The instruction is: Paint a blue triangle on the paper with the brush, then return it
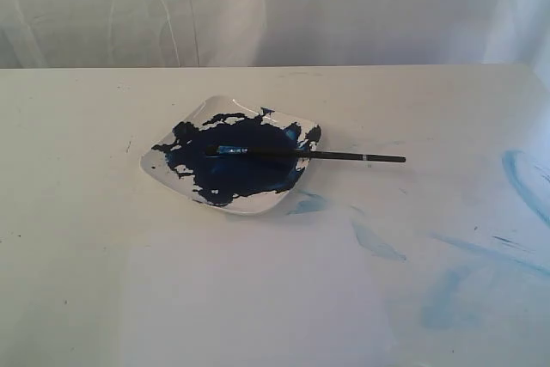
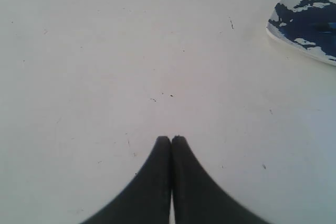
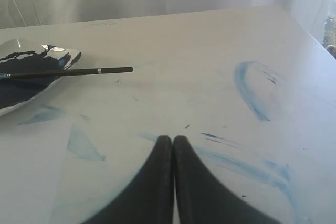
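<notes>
The brush (image 1: 309, 155) lies across a white square dish (image 1: 160, 174) of dark blue paint, its bristles in the paint and its black handle sticking out past the rim to the right. The paper (image 1: 258, 307) lies flat in front of the dish and is blank. No blue triangle shows on the paper. Neither gripper appears in the exterior view. My left gripper (image 2: 171, 138) is shut and empty over bare table, with the dish (image 2: 278, 34) off to one side. My right gripper (image 3: 172, 137) is shut and empty, well short of the brush (image 3: 68, 72), beside the paper (image 3: 31, 177).
Faint pale-blue smears (image 1: 524, 182) mark the tabletop right of the dish and the paper; the right gripper hovers over some of them (image 3: 252, 93). A white curtain (image 1: 275, 6) hangs behind the table's far edge.
</notes>
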